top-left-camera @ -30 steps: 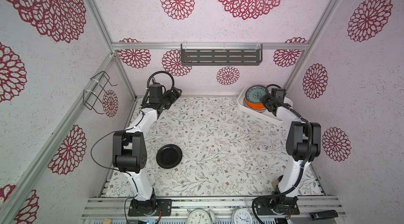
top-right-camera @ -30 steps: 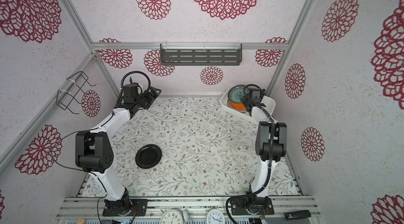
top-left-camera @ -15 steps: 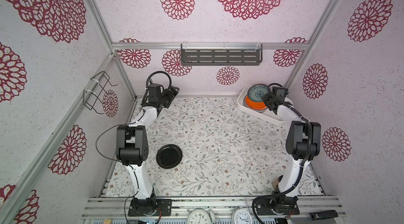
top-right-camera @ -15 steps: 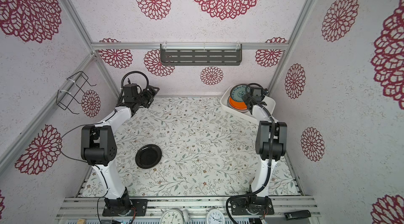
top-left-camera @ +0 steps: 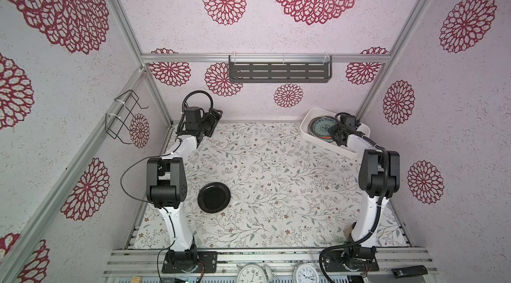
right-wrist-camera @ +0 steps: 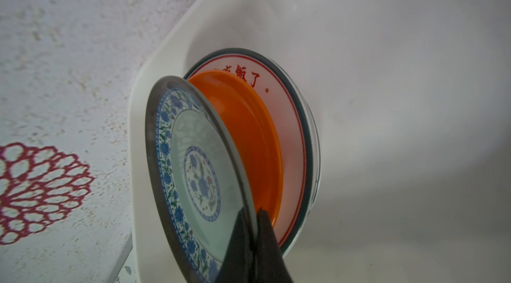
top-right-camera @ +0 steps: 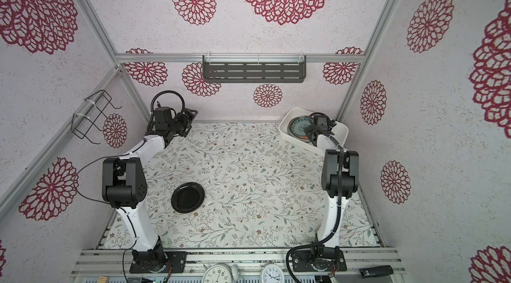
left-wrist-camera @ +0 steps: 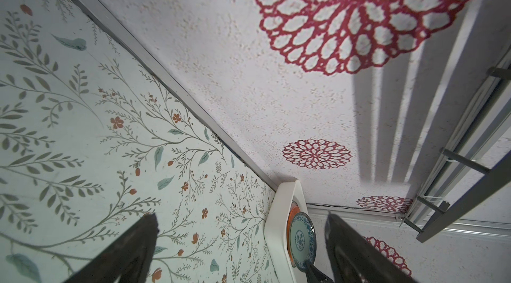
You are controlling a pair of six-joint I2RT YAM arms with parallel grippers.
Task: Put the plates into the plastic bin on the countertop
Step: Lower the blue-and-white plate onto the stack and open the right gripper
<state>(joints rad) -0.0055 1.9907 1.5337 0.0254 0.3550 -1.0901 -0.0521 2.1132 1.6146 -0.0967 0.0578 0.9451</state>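
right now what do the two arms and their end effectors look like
Both arms match: the left arm and right arm have glossy white tubular links, boxy black joint housings and black bases, with black cables looping alongside. The left end effector and right end effector are dark, flat-sided and tapering.

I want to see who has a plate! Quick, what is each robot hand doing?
Left gripper: open, holding nothing.
Right gripper: shut on the rim of the teal patterned plate, in the plastic bin.
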